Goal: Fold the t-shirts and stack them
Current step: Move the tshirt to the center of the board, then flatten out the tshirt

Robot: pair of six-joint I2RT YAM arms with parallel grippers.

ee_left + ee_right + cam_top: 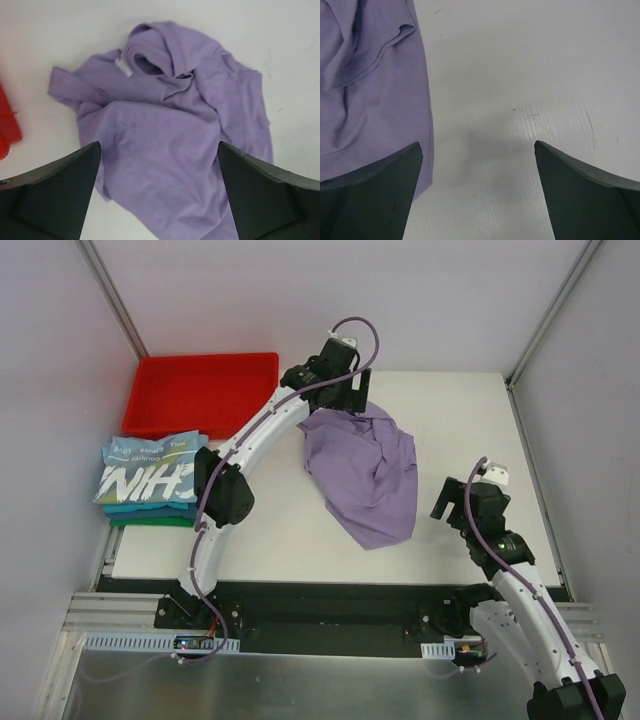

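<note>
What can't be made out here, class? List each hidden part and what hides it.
Top view: lavender shirt, far edge under the left gripper.
Top view: teal shirt and green shirt, only edges beneath the blue shirt.
Left wrist view: red tray, cut off by the left edge.

- Crumpled lavender-purple cloth t-shirt: in the top view its far corner is hidden under the left gripper. In the left wrist view its near hem is cut off by the frame bottom and the dark fingers. The right wrist view shows only one edge portion.
- Red plastic tray: the near right corner is behind the left arm. In the left wrist view it is a blurred sliver at the frame edge.
- Folded teal t-shirt and folded green t-shirt: only their edges show beneath the folded light blue t-shirt, whose white lettering is incomplete.
</note>
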